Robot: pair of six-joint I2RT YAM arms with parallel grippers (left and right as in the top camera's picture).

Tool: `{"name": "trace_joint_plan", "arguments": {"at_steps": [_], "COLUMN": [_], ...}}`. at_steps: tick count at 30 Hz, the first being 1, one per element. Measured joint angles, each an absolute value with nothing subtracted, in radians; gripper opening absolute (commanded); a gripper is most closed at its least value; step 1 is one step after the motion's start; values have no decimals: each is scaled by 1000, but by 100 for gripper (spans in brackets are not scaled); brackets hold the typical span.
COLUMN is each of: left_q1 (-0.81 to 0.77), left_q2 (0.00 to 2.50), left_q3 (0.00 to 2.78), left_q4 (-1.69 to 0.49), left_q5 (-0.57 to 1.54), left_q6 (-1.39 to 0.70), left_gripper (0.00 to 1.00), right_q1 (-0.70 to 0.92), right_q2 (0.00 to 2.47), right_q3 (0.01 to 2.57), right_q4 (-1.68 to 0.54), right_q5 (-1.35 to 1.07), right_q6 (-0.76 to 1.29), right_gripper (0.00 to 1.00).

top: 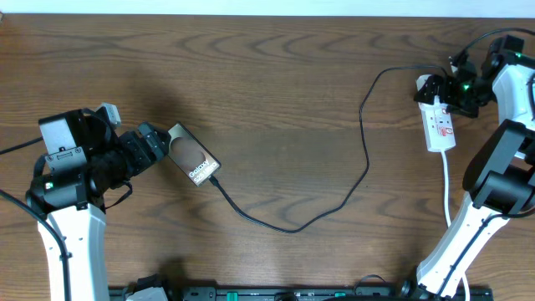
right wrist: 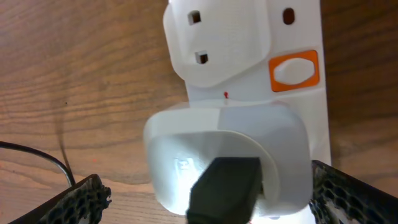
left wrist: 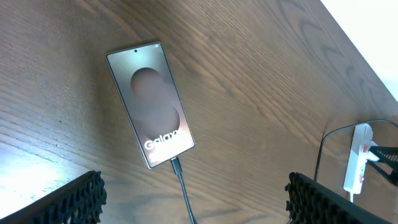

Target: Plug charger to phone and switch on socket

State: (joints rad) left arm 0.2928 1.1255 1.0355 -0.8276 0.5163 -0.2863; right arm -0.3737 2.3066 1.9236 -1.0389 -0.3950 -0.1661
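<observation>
The phone (top: 194, 159) lies flat at the left, dark brown with white "Galaxy" lettering (left wrist: 151, 102). The charger (top: 334, 196) is a thin black cable. Its tip sits in the phone's lower end (left wrist: 176, 165), and it loops across the table to the socket (top: 440, 124). My left gripper (top: 157, 144) is open just left of the phone, holding nothing (left wrist: 196, 208). The socket is a white strip with an orange switch (right wrist: 293, 70). A white adapter (right wrist: 205, 146) with the charger's black plug (right wrist: 224, 190) sits in it. My right gripper (top: 445, 90) hangs open over that adapter (right wrist: 214, 208).
The socket's white cord (top: 449, 180) runs down toward the right arm's base (top: 501, 180). An empty outlet sits in the strip beyond the adapter. The table's far edge (top: 267, 15) runs along the top.
</observation>
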Motion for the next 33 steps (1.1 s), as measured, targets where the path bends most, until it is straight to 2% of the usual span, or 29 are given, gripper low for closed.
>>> {"name": "trace_joint_plan", "arguments": {"at_steps": [33], "left_q1": [293], "left_q2": [1126], "left_q3": [1036], "left_q4": [-834], "left_q5": [516], "left_q6": [-283], "left_gripper": [91], "right_q1": [-347], "right_q2": [2306], "right_q3": [1939], "right_q4": [-1096], "right_q5": [-344], "right_q6": [-117], "right_gripper": [99]}}
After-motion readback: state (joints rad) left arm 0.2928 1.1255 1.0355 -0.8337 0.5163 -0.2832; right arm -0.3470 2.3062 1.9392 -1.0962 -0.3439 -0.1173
